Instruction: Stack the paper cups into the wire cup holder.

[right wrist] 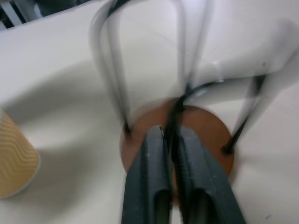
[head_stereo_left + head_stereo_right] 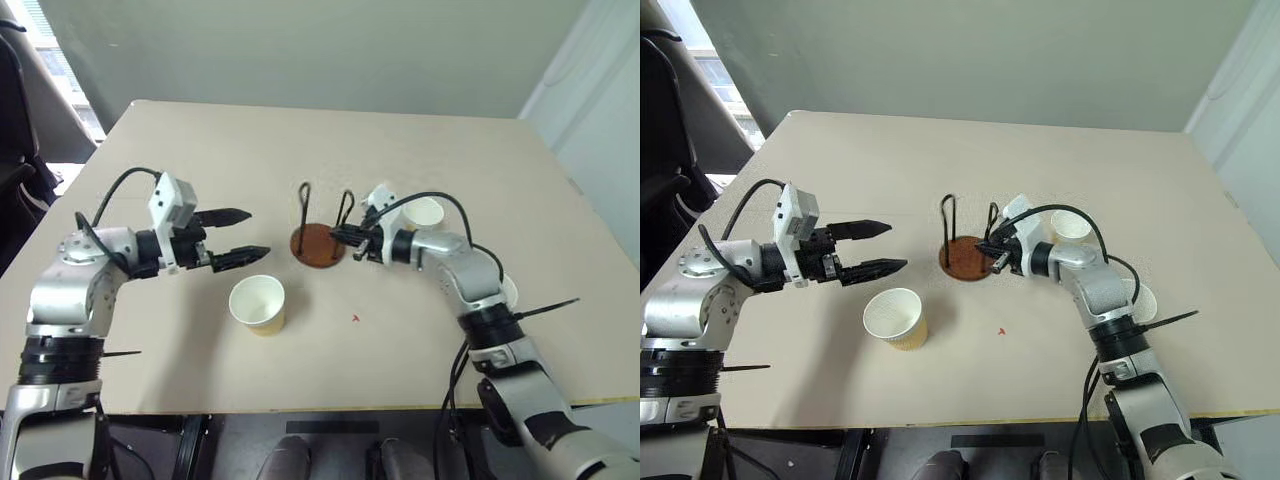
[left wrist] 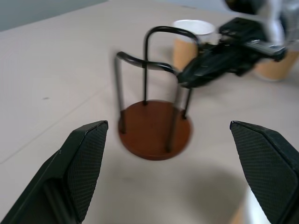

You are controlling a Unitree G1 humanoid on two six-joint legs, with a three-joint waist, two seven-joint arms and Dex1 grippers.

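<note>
Wire cup holder (image 2: 318,243): reddish-brown disc base with two upright black wire loops, standing upright on the table (image 2: 300,150) near its middle; no cup inside it.

Right hand (image 2: 339,235): at the holder's right side, fingers pinched together on one black wire of the near loop, near its top.

Left hand (image 2: 243,235): left of the holder and apart from it, fingers spread wide, holding nothing.

Paper cup, first (image 2: 259,304): upright, mouth up, in front of the holder and to its left, beneath the left hand's tips.

Paper cup, second (image 2: 422,213): upright, right of the holder, behind the right wrist.

Paper cup, third (image 2: 1140,300): further right of the holder, partly hidden by the right forearm.
</note>
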